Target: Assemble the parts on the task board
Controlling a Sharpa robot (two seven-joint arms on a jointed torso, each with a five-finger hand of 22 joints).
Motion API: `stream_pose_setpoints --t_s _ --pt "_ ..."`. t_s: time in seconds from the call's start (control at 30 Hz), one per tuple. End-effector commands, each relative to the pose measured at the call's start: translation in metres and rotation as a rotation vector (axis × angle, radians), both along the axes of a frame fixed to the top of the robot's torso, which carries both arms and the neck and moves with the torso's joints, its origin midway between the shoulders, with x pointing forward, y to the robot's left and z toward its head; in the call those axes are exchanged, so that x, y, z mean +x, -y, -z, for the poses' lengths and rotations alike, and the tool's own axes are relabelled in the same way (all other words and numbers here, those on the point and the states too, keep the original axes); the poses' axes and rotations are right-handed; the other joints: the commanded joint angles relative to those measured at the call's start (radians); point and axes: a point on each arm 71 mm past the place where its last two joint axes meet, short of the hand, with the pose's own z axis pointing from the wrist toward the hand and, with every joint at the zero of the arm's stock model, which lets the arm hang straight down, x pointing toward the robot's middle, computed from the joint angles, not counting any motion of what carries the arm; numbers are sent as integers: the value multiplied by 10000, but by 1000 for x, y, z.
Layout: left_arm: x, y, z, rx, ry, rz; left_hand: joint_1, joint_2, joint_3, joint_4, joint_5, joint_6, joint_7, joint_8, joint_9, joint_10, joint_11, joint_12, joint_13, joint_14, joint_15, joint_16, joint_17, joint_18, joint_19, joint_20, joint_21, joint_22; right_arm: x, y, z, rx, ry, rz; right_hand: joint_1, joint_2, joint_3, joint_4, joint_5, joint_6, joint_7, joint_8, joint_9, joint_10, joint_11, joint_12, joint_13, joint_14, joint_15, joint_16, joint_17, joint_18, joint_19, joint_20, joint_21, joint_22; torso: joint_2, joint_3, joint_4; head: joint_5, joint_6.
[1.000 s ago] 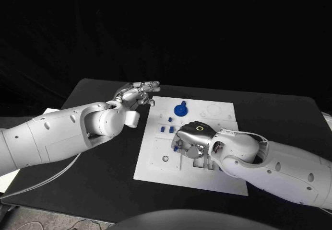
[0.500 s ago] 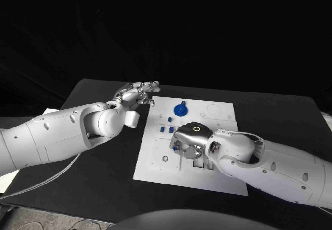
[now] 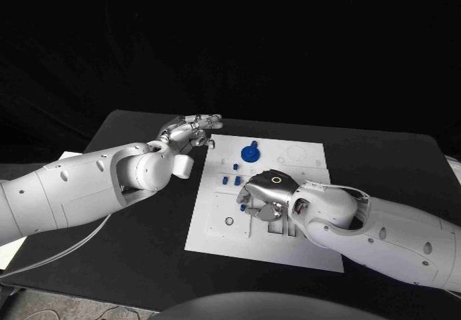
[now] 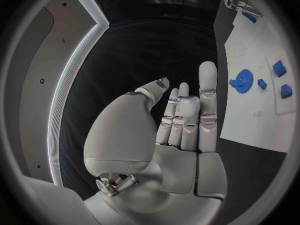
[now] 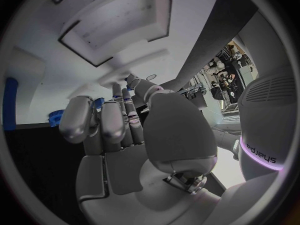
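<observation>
Right robot hand (image 3: 264,195) covers task board (image 3: 308,250) centre; bare black table (image 3: 384,160) beside

The middle of the task board (image 3: 288,253) is covered by the right hand (image 3: 264,197); whether a blue part (image 3: 248,208) is held beneath its curled fingers cannot be told.

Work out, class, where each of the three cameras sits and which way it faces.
Head view: on the robot's head, looking down at the task board; both arms show, the right hand over the board.
Left wrist view: behind the left hand, facing along its raised fingers.
Right wrist view: behind the right hand, close above the board.
Head and left wrist views share the blue gear.
</observation>
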Motion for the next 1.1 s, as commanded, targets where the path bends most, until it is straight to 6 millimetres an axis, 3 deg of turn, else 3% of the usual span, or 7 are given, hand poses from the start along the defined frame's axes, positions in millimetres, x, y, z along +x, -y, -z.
stream_pose_setpoints --t_s 0.03,0.33,0.5,0.63,0.8,0.93,1.1 --pt "-1 2 -1 -111 22 230 48 29 -32 -35 42 -66 -10 50 -13 -86 2 69 15 -85 -7 -51 -31 148 -86 6 -70 -26 -2 4 -4 137 315 91 14 -101 -85 -4 40 -85 -9 -42 -12 -30 -52 68 13 102 46 -55 -32 64 -106 1 -54 -25 -1 -6 -11 -43 29" --pt "-1 0 -1 -89 13 200 57 40 -32 -42 45 -70 -13 57 -11 -113 2 84 16 -92 -5 -49 -36 149 -94 10 -79 -32 0 45 -33 140 748 901 -4 -151 -228 36 30 -64 -42 -11 3 98 -95 202 39 100 16 -63 -64 65 -106 5 -56 -25 -1 -11 -26 -220 159" --pt "-1 -1 -1 -73 28 196 57 40 -32 -42 45 -70 -13 57 -11 -113 2 84 16 -92 -5 -49 -36 149 -94 10 -79 -32 13 76 -52 -279 1052 1780 -66 -367 -560 115 13 -183 -107 -34 -14 -121 -73 152 12 72 30 -147 -219 88 -160 20 -165 -164 -6 -20 -50 -379 259" --pt "-2 -1 -1 -79 31 220 57 40 -32 -42 45 -70 -13 57 -11 -113 2 84 16 -92 -5 -49 -36 149 -94 10 -79 -32 18 93 -58 -608 1150 2225 22 -427 -921 216 23 -266 -151 -27 -19 -285 -42 148 23 15 64 -316 -495 130 -261 58 -359 -402 2 -8 -23 -449 330" --pt "-2 -1 -1 -86 30 251 57 40 -32 -42 45 -70 -13 57 -11 -113 2 84 16 -92 -5 -49 -36 149 -94 10 -79 -32 20 102 -58 -963 1099 2415 116 -414 -1076 266 28 -281 -215 -25 -17 -297 -31 185 29 12 84 -355 -559 136 -279 81 -403 -447 17 17 -19 -434 331" --pt "-2 -1 -1 -90 29 270 57 40 -32 -42 45 -70 -13 57 -11 -113 2 84 16 -92 -5 -49 -36 149 -94 10 -79 -32 21 106 -56 -1210 1007 2489 177 -398 -1168 295 32 -274 -233 -19 -13 -259 -36 232 36 18 86 -365 -582 137 -277 88 -415 -457 3 -5 -18 -445 335" --pt "-2 -1 -1 -91 33 274 57 40 -32 -42 45 -70 -13 57 -11 -113 2 84 16 -92 -5 -49 -36 149 -94 10 -79 -32 24 104 -53 -1293 934 2458 284 -309 -1229 343 32 -249 -239 -14 -8 -121 -67 343 46 32 64 -361 -588 138 -259 80 -412 -448 13 -6 -22 -397 335"
